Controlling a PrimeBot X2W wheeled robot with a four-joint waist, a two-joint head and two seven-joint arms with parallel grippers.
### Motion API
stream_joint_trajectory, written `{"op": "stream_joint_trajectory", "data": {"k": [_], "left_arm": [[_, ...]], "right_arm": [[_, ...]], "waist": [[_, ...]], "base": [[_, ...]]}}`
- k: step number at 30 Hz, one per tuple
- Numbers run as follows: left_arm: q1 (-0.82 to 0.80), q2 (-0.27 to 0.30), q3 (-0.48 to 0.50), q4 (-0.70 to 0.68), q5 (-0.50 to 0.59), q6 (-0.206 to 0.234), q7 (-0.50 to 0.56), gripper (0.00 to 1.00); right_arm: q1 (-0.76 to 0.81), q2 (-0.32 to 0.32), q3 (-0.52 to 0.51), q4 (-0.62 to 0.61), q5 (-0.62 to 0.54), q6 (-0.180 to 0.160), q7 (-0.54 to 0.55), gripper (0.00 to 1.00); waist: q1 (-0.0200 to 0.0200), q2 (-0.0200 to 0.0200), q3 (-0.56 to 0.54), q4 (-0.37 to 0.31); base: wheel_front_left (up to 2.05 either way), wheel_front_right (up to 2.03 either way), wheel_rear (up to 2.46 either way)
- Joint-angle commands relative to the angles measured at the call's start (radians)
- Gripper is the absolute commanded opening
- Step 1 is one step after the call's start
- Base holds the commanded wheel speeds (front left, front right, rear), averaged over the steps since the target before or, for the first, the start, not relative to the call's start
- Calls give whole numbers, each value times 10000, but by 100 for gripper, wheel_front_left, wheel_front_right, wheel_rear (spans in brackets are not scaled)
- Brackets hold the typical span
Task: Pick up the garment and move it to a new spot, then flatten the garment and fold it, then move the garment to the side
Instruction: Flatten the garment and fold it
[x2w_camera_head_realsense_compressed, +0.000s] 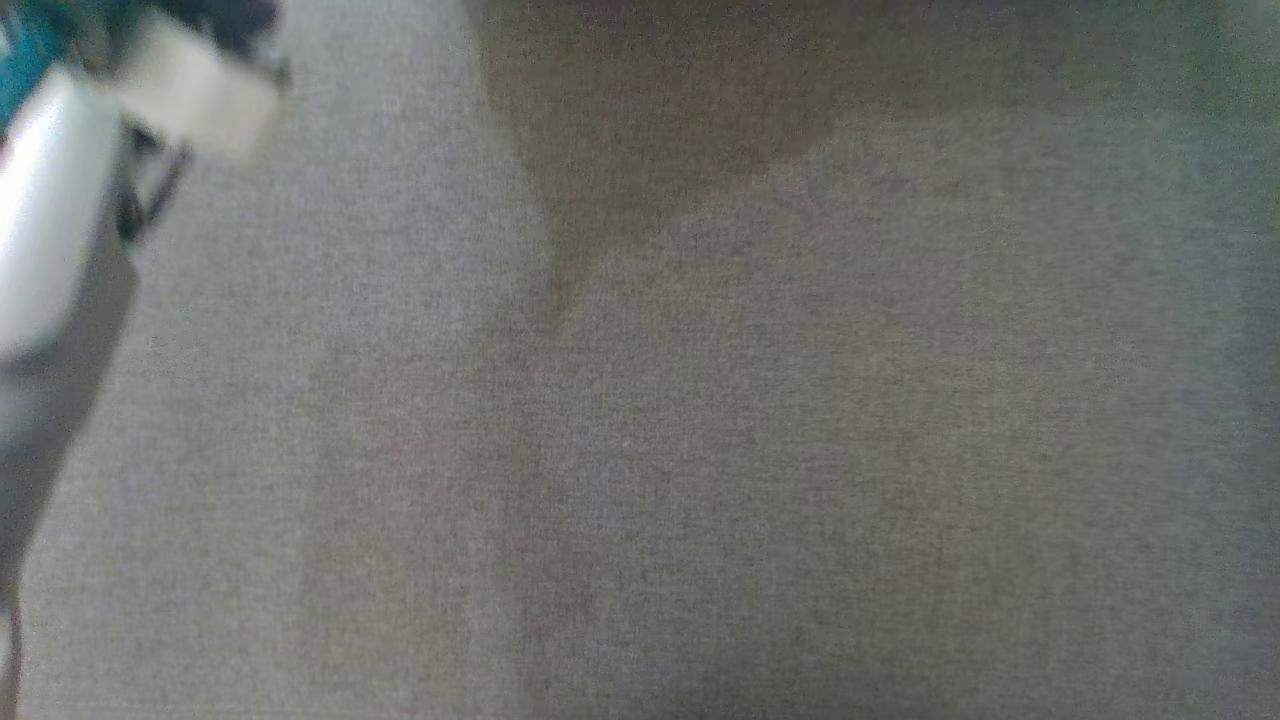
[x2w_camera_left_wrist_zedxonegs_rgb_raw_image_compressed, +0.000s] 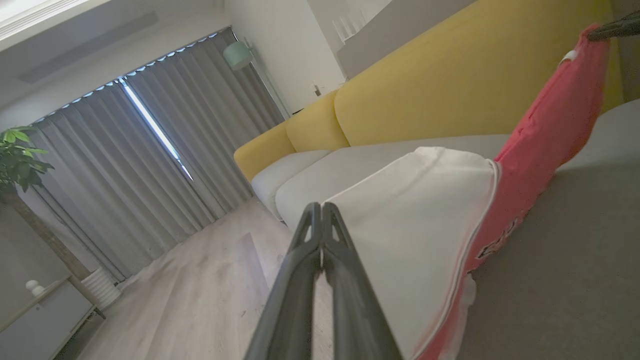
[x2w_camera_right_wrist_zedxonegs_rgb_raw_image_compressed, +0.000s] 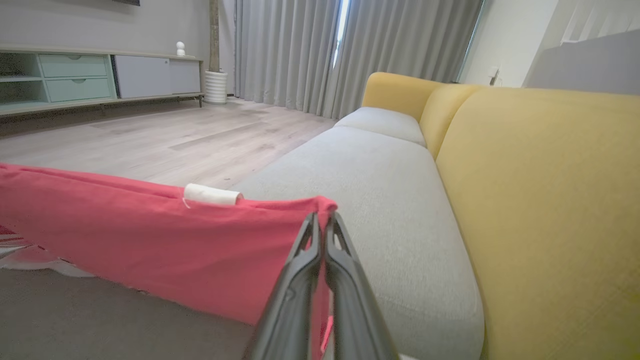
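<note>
1. Pinching shut, both claws. The right gripper (x2w_camera_right_wrist_zedxonegs_rgb_raw_image_compressed: 322, 216) has its jaws closed flat on a top corner of the garment (x2w_camera_right_wrist_zedxonegs_rgb_raw_image_compressed: 150, 240), with red cloth bunched at the tips. The left gripper (x2w_camera_left_wrist_zedxonegs_rgb_raw_image_compressed: 321, 206) is closed too, tips at the corner of the white panel (x2w_camera_left_wrist_zedxonegs_rgb_raw_image_compressed: 415, 215); it looks clamped on it.
2. Garment hangs stretched between the two grippers with its top hem taut and a white label (x2w_camera_right_wrist_zedxonegs_rgb_raw_image_compressed: 212, 195) rolled on that hem. The lower part sags onto the grey woven surface (x2w_camera_right_wrist_zedxonegs_rgb_raw_image_compressed: 75, 310) below.
3. Handling, my read: light, soft and limp — no stiffness, so it droops wherever unsupported. The thin hem could slip from narrow tips. Best holds are hem corners, as now; tension between the arms should help flatten it.
4. Room: a wide stretch of grey surface shows beside the cloth, good for laying flat. Past it is the pale seat cushion (x2w_camera_right_wrist_zedxonegs_rgb_raw_image_compressed: 390, 200), then the yellow backrest (x2w_camera_right_wrist_zedxonegs_rgb_raw_image_compressed: 550, 200) — a wall on that side, so avoid swinging in.
5. Far: wood floor (x2w_camera_right_wrist_zedxonegs_rgb_raw_image_compressed: 175, 140), sideboard (x2w_camera_right_wrist_zedxonegs_rgb_raw_image_compressed: 75, 75) and curtains (x2w_camera_right_wrist_zedxonegs_rgb_raw_image_compressed: 390, 45), all well apart from the cloth.
</note>
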Motion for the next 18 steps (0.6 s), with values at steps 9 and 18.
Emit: {"op": "stream_joint_trajectory", "data": {"k": [9, 18], "left_arm": [[4392, 1635, 464, -2037, -639, 119, -37, 0], [7381, 1862, -215, -2771, -1197, 456, 49, 0]], "right_arm": [[4149, -525, -561, -1754, 779, 63, -105, 0], [6862, -427, -1270, -2411, 779, 63, -106, 0]], "waist": [[2, 0, -2020, -528], [2, 0, -3157, -541]], "base": [[0, 0, 0], [0, 0, 0]]}}
